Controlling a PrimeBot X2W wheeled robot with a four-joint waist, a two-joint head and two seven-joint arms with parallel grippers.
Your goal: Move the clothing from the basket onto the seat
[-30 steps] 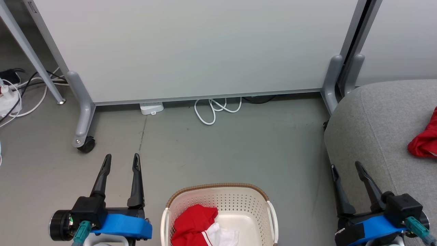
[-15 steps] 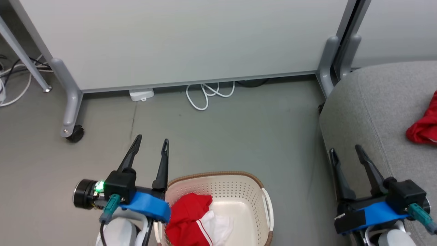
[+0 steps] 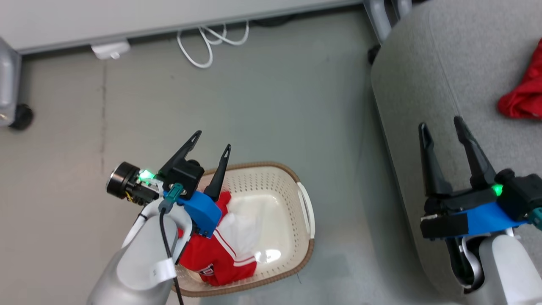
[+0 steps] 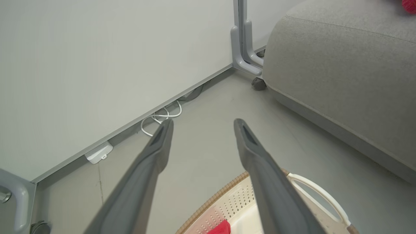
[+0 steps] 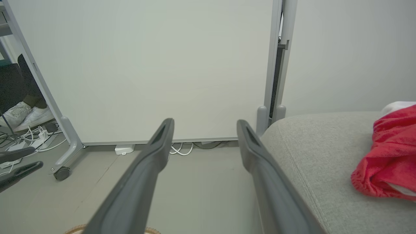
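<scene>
Lower left: left claw [image 3: 212, 141] wide, empty, over basket [image 3: 271, 166] left rim. Clothing [image 3: 218, 254] heaped in basket, lower centre. Step: reaching to pick. Next: tilt claw down into heap, close. Right: right claw [image 3: 439, 123] wide, empty, over seat [image 3: 423, 63]; red garment [image 3: 523, 99] on seat, right edge.

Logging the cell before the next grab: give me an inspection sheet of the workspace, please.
Surface: grey floor with a thin dark seam.
Job's things: basket on the floor holds red-and-white clothing; one red garment lies on the seat.
Clutter: small white box at the partition's foot.
Pincers: left pincer open above the basket's rim, empty; right pincer open above the seat's edge, empty.
Cables: white cable looped on the floor by the partition; tangled cables left of it.
Surroundings: pale partition on castors; a person's white shoes behind it.
</scene>
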